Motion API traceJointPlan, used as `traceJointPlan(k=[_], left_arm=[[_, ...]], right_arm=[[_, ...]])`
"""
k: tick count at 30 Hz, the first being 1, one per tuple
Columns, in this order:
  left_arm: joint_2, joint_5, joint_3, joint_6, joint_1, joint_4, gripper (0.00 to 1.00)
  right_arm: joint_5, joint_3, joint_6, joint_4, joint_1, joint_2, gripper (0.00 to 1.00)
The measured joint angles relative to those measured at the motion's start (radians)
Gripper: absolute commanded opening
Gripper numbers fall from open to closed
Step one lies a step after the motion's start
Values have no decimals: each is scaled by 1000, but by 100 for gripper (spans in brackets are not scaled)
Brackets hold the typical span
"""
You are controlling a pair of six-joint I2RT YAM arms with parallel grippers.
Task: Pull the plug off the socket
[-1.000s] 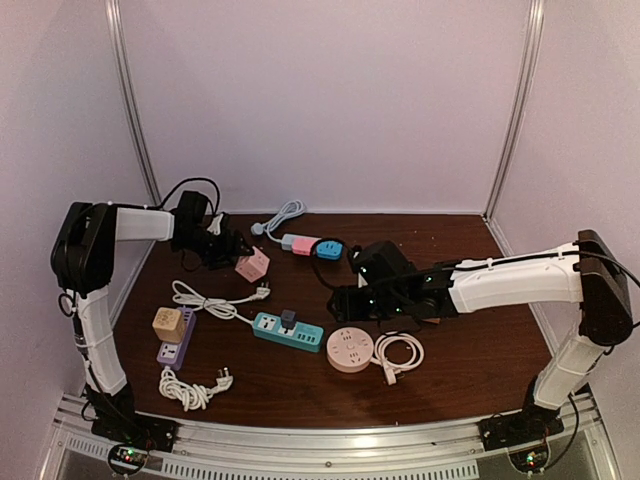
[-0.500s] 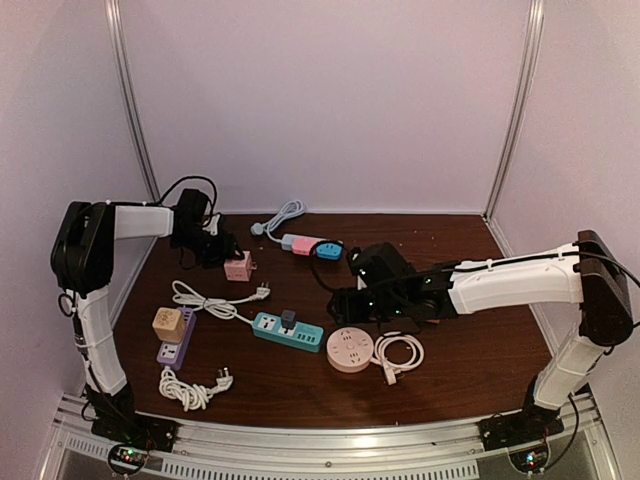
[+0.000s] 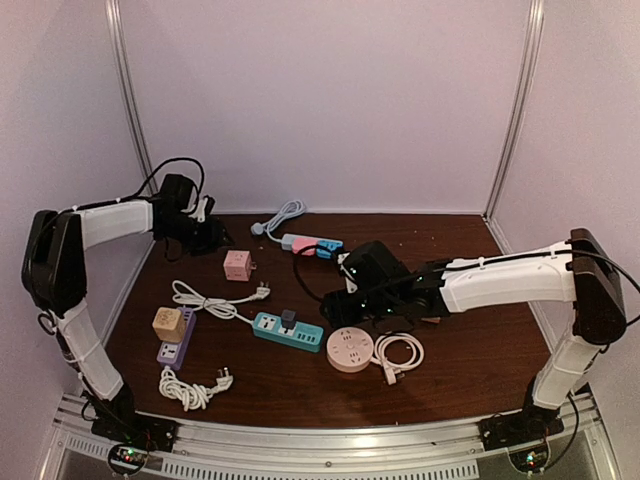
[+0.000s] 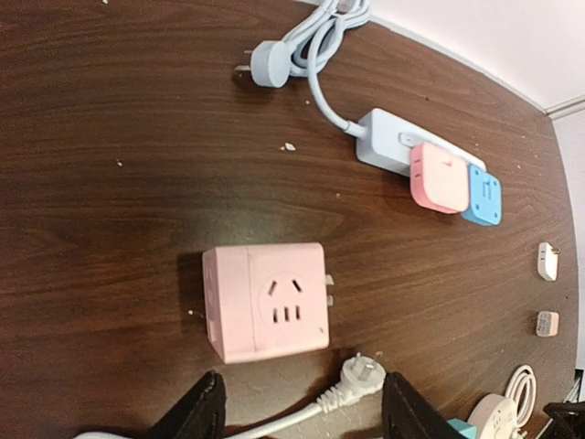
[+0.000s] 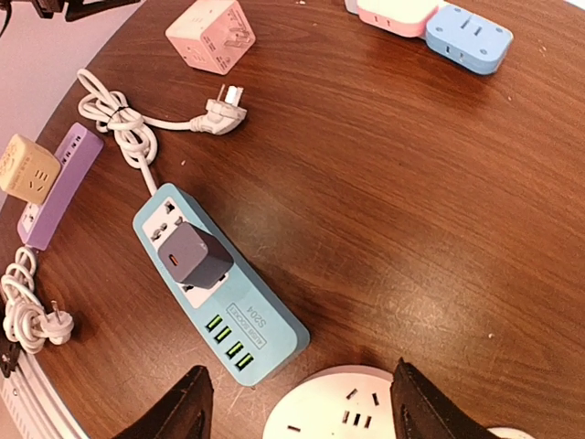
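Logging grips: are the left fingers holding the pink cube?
No, the pink cube lies free on the table, apart from the left fingers.

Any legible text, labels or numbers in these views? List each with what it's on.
"S204", or close to it: small boxed label, seen rotated in the right wrist view, on the teal power strip beside its green ports.
Pink cube socket: no text visible on the faces shown.
Beige cube socket: any marking is too small to read.
Nothing else is legible.

Dark wooden desk [image 5: 411, 229], polished, catching a soft sheen. Pink cube socket [image 4: 267, 302] looks matt plastic. Teal power strip [image 5: 239, 325] is smooth plastic, its grey plug [image 5: 190, 256] matt too.
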Motion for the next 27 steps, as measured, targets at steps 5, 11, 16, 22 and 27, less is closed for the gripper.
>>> traceJointPlan(k=[5,11,16,22,27], left_arm=[[-192,3,-148,-17,-23,39,60],[-333,23,-364,-84,-102,100,60],[-410,26,-496,-156,-182,166,60],[-482,30,-610,-235,-212,275,60],[-528,31,-701,-291,-216,355,59]], right_arm=[[-17,56,-152,5,3,51,68],[-90,159,-310,3,4,152,67],[-145,232,-397,-2,6,218,68],[-199,291,-484,-21,6,293,67],[-233,340,-549,-49,6,352,66]])
